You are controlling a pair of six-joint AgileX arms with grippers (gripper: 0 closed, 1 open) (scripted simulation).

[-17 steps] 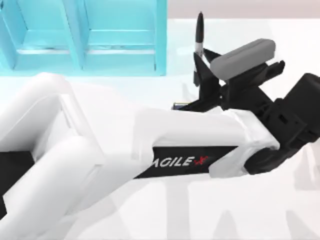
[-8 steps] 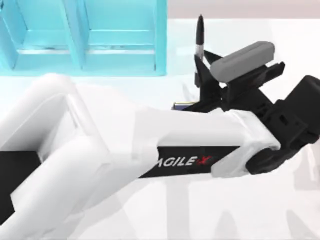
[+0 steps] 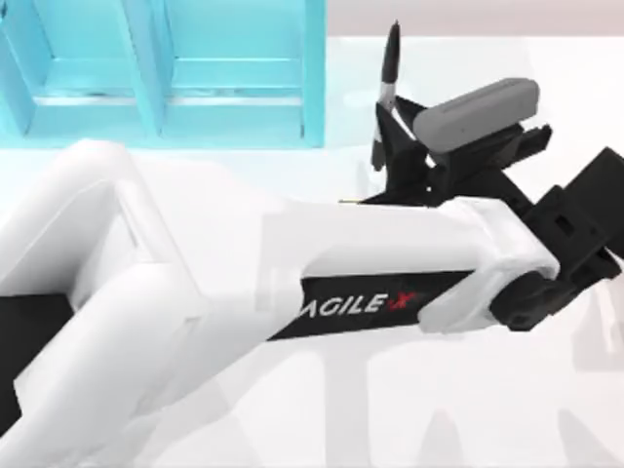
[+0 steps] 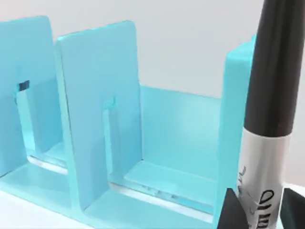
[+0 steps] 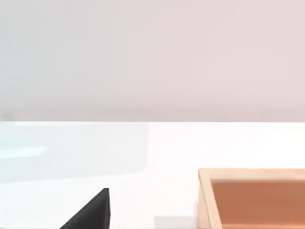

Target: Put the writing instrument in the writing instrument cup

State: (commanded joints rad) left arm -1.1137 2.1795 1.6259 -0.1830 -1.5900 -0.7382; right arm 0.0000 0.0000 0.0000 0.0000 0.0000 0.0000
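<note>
One marker pen (image 3: 389,66) upright, cap up, clamped in left hand (image 3: 388,132)

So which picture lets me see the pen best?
The left wrist view: the pen is big and close there, with its black cap, silver barrel and writing on it, held upright in the left tool. The top view shows it small and thin. The right wrist view shows table and a wooden box.

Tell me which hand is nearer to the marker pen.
Left. The left hand is shut on the marker pen, holding it upright beside the turquoise shelf unit. The right hand is elsewhere, near a wooden box.
</note>
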